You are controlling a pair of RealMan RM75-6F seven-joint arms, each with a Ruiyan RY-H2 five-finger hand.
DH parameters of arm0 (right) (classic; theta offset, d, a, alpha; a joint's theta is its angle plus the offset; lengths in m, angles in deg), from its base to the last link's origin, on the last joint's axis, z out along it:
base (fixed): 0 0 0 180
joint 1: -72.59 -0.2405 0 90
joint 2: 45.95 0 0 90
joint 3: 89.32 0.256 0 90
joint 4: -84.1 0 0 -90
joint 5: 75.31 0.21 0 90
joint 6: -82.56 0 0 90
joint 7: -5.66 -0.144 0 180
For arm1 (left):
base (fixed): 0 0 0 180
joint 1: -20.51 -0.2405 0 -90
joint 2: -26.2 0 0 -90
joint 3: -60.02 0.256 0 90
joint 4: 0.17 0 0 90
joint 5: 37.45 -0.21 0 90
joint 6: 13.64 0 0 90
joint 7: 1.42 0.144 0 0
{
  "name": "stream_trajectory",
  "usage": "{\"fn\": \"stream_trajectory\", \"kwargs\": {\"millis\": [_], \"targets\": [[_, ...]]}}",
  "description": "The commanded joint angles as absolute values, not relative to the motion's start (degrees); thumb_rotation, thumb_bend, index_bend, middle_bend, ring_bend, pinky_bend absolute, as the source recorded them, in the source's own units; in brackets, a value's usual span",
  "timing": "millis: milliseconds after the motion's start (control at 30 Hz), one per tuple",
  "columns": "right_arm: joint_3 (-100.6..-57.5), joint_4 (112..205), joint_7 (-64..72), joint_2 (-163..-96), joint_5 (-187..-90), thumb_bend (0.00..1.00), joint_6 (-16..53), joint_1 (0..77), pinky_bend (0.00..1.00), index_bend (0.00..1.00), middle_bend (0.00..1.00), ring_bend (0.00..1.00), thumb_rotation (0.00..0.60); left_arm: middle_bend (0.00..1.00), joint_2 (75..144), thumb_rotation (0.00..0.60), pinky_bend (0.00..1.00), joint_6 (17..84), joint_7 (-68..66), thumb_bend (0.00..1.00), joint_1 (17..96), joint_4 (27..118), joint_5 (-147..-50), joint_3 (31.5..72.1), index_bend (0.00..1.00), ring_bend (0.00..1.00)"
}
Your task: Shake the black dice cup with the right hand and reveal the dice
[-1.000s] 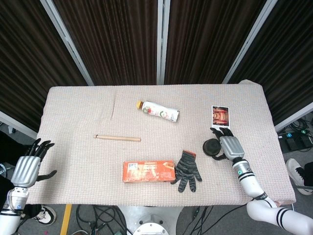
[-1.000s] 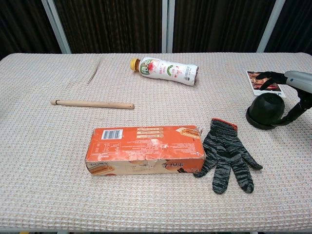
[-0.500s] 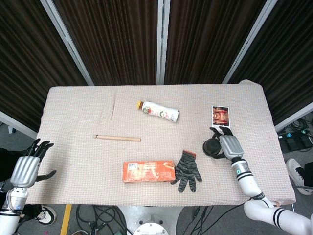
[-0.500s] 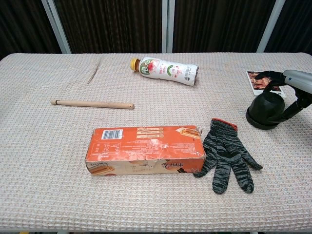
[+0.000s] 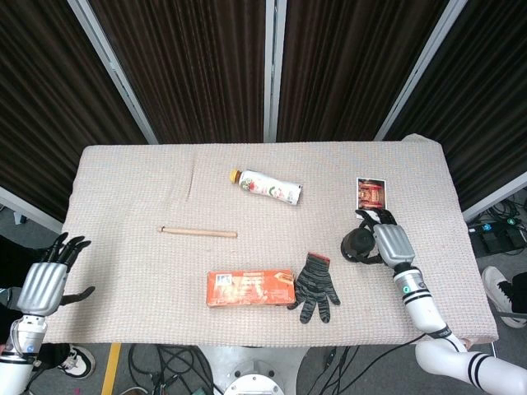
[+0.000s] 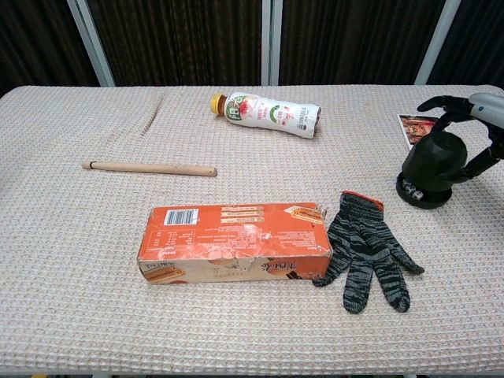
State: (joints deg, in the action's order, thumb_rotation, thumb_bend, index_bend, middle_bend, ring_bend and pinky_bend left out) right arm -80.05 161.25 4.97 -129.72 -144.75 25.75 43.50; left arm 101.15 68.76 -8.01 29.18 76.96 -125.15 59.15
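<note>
The black dice cup (image 6: 437, 160) (image 5: 359, 243) stands at the right side of the table, gripped by my right hand (image 6: 480, 126) (image 5: 390, 244), whose fingers wrap over its top and far side. In the chest view the cup is raised and tilted off its black round base (image 6: 425, 198). White dice (image 6: 408, 187) peek out on the base's left edge under the cup rim. My left hand (image 5: 43, 284) hangs beyond the table's left edge with its fingers spread, holding nothing.
A striped grey glove (image 6: 365, 247) lies just left of the cup, beside an orange carton (image 6: 233, 242). A photo card (image 6: 416, 128) lies behind the cup. A drink bottle (image 6: 265, 114) lies on its side mid-table; a wooden stick (image 6: 148, 168) lies at the left.
My right hand has closed around the cup and lifted it off its base, tilting it so the dice show beneath. The left hand has not moved.
</note>
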Motion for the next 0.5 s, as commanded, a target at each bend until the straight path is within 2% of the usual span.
{"fn": "stream_trajectory", "kwargs": {"millis": [33, 500], "targets": [[-79.73, 162.54, 4.74, -128.23, -144.91, 0.09, 24.61, 44.25, 0.0, 0.12, 0.36, 0.0, 0.6, 0.13, 101.13, 0.6, 0.18, 68.76, -7.95, 0.13, 29.18, 77.05, -125.16, 59.16, 0.17, 0.0], [-80.49, 157.86, 2.64, -126.82, -143.2, 0.09, 24.53, 46.95, 0.0, 0.13, 0.36, 0.0, 0.6, 0.13, 101.22, 0.6, 0.18, 68.55, -7.08, 0.13, 29.38, 77.44, -125.13, 59.09, 0.17, 0.0]]}}
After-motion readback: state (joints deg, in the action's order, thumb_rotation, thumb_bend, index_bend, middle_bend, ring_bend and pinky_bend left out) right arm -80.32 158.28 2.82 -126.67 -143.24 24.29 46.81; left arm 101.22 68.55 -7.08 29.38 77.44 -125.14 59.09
